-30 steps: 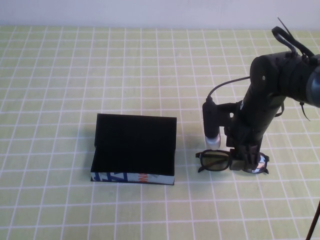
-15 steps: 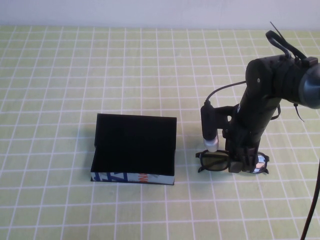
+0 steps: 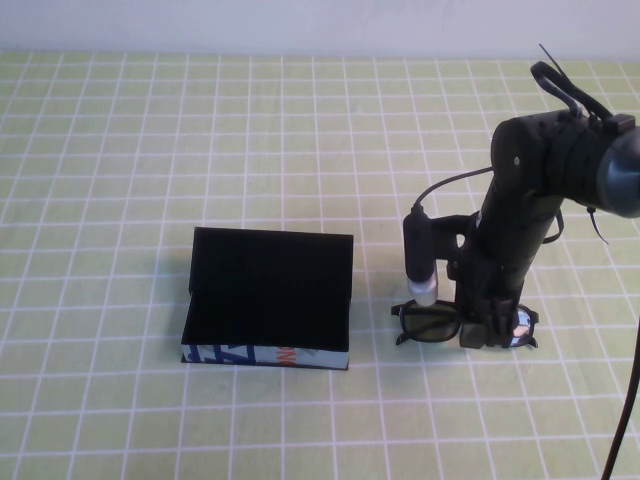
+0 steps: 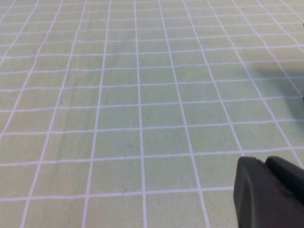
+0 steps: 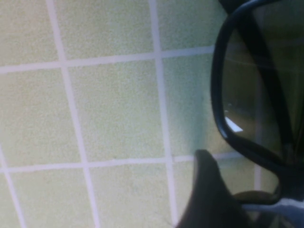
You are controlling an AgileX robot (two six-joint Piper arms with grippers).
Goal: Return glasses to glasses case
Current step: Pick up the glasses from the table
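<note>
While the glasses (image 3: 440, 325) lie flat on the green checked tablecloth (image 3: 150, 150), their black frame sits at about four o'clock from the middle of the high view, lenses facing the near edge. One rectangular lens shows clearly on the side toward the case; the other is partly covered by the arm above it and gives off a bright glint. In the right wrist view, a thick black rim (image 5: 223, 109) curves around a faintly reflective lens, with the cloth's white grid lines beneath it.

At nine o'clock from the glasses, just beside them but apart, stands the glasses case (image 3: 268, 298). It is a black rectangular box, open, with its flat lid raised at the back. Its front side carries blue and white print with an orange mark.

Directly over the glasses, the right gripper (image 3: 487, 328) comes down at the bridge of the frame, near the glinting lens. One dark finger (image 5: 209, 199) shows close to the rim in the right wrist view. Whether the jaws are clenched on the frame cannot be told.

Only a dark corner of the left gripper (image 4: 268, 192) appears in the left wrist view, above bare cloth. Its jaws are shut on nothing.
</note>
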